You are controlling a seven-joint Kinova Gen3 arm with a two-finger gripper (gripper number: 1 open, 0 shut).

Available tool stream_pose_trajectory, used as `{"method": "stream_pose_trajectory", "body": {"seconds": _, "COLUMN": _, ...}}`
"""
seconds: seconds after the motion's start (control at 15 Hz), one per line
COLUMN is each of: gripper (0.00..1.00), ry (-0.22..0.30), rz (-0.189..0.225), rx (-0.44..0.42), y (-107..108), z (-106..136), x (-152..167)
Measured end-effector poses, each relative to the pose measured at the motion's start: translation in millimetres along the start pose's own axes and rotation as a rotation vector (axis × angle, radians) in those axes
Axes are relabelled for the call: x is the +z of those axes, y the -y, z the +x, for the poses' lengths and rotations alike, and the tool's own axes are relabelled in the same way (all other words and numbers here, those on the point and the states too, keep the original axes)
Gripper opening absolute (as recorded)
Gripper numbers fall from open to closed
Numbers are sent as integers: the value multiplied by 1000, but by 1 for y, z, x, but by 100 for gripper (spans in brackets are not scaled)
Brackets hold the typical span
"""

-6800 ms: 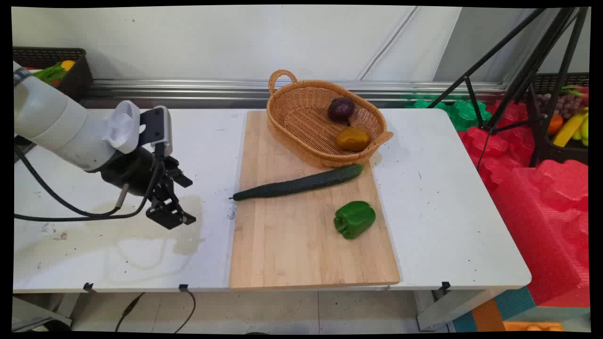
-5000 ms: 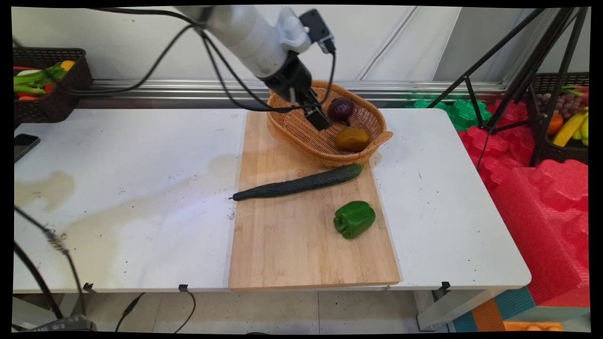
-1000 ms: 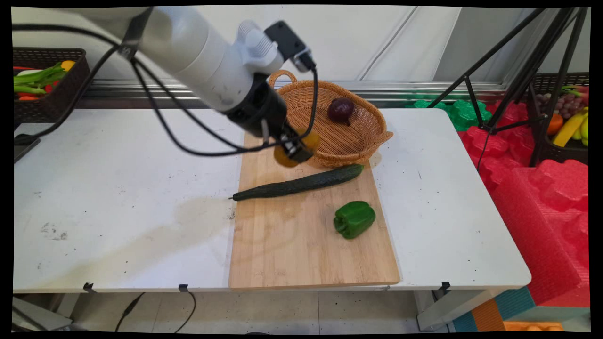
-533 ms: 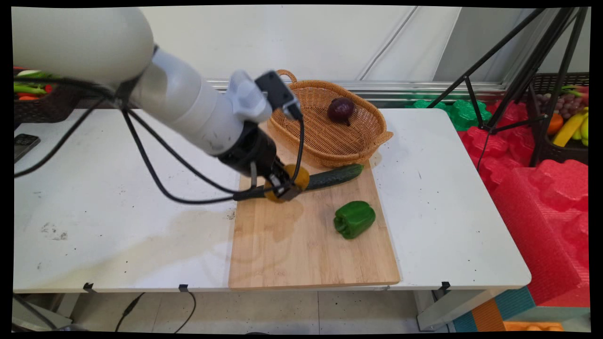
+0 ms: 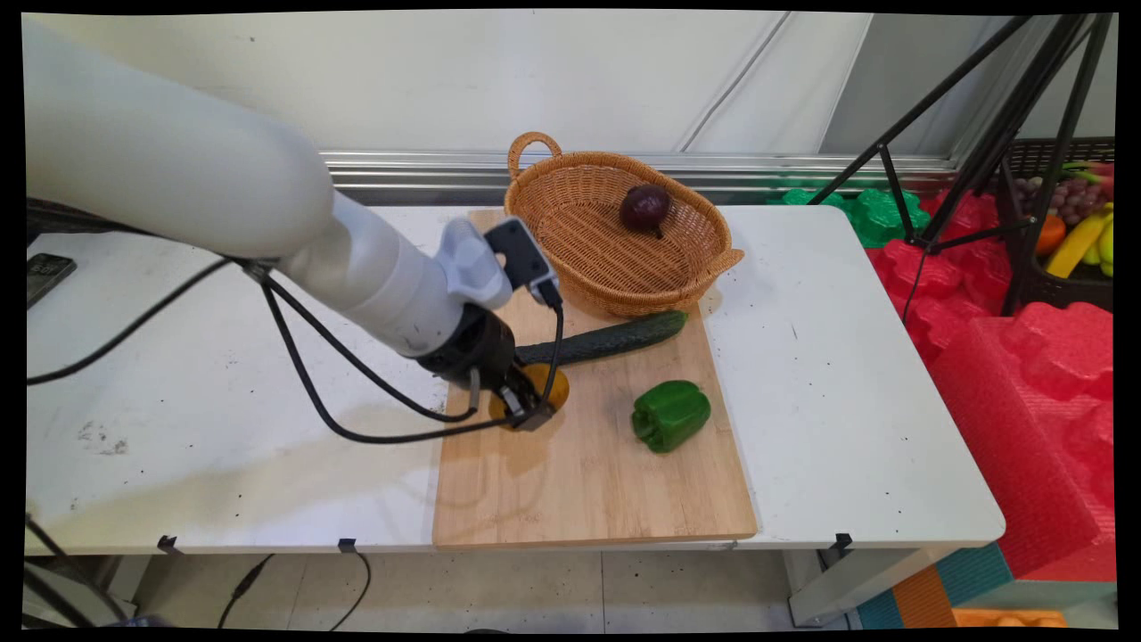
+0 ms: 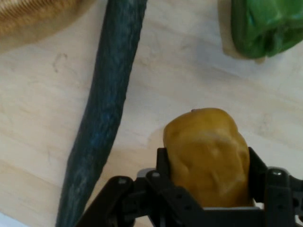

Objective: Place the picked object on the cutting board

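black gripper (image 6: 208, 189) clenched around a yellow-brown potato (image 6: 207, 153), low over the wooden cutting board (image 5: 579, 481). looks firm, smooth, fairly light; held across its middle. green bell pepper (image 5: 670, 414) at 3 o'clock, cucumber (image 5: 606, 339) at 1 o'clock, beyond it wicker basket (image 5: 570, 178) holding a purple onion (image 5: 645, 207).

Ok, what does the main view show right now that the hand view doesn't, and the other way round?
Only the main view shows the whole wicker basket with the purple onion inside, the white table and the full cutting board. Only the hand view shows the jaws clamped on both sides of the yellow-brown potato. Both show the potato in the gripper, the cucumber and the green pepper lying apart on the board.
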Motion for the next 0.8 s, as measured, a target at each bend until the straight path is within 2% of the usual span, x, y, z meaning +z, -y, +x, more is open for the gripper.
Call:
{"method": "stream_pose_trajectory", "body": {"seconds": 0.4, "gripper": 0, "ry": 20, "rz": -15, "rx": 14, "y": 0, "z": -12, "x": 32}}
{"method": "stream_pose_trajectory", "body": {"seconds": 0.8, "gripper": 0, "ry": 15, "rz": -27, "rx": 33, "y": 2, "z": -19, "x": 51}}
